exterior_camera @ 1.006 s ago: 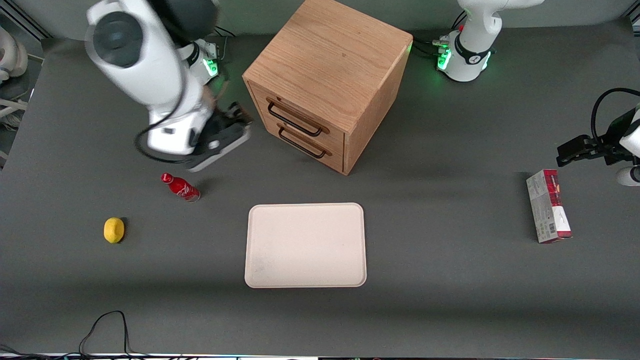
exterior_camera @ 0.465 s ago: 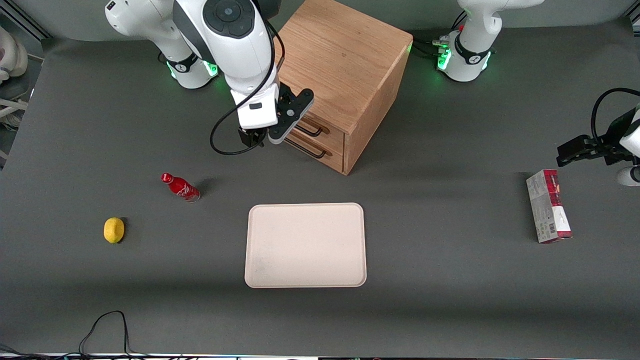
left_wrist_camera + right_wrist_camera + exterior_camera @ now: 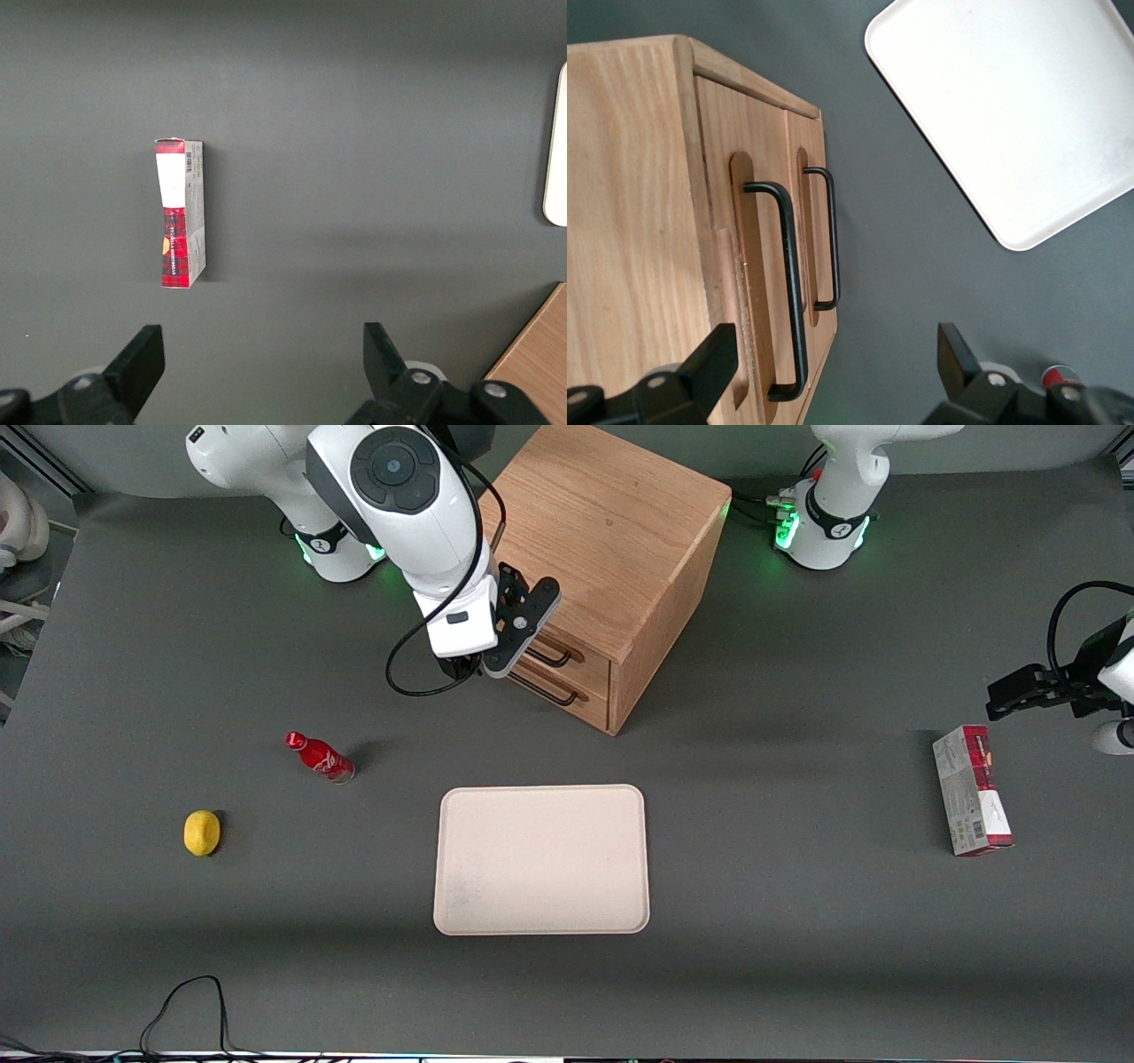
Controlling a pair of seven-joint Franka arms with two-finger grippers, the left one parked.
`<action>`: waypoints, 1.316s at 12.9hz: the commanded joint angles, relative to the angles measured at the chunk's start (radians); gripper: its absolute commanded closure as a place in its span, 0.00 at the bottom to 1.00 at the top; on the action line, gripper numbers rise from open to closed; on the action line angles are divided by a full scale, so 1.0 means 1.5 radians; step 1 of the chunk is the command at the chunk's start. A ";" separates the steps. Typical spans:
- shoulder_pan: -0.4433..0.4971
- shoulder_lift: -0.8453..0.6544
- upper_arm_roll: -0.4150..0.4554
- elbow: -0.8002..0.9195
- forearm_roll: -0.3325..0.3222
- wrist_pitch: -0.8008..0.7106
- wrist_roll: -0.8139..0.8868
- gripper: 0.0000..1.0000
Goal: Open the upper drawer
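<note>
While the right arm reaches in front of the oak cabinet, the scene reads as follows, from the working arm's end of the table toward the parked arm's end.

Lemon [image 3: 201, 833]: lies on the table [image 3: 797, 921] toward the working arm's end, nearer the front camera than the bottle.

Red bottle [image 3: 319, 756]: stands upright on the table, between the lemon and the cabinet, well apart from both.

Gripper [image 3: 833, 372]: hangs just in front of the cabinet's drawer fronts, fingers [image 3: 710, 361] spread wide with nothing between them; the upper handle lies in line with the gap, not yet grasped.

Upper drawer [image 3: 740, 266]: top drawer of the oak cabinet [image 3: 594, 531], front flush with the cabinet face, so it is closed; its long black bar handle [image 3: 790, 292] runs along the panel.

Lower drawer [image 3: 808, 177]: directly under the upper one, also flush, with its own black handle [image 3: 829, 239].

Cream tray [image 3: 540, 859]: lies flat on the table, nearer the front camera than the cabinet.

Red-and-white carton [image 3: 971, 790]: lies on the table toward the parked arm's end.
</note>
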 commanded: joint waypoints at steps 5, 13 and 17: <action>0.000 -0.050 -0.004 -0.101 0.049 0.044 -0.067 0.00; 0.002 -0.060 -0.004 -0.187 0.068 0.131 -0.074 0.00; 0.003 -0.052 -0.004 -0.203 0.068 0.149 -0.074 0.00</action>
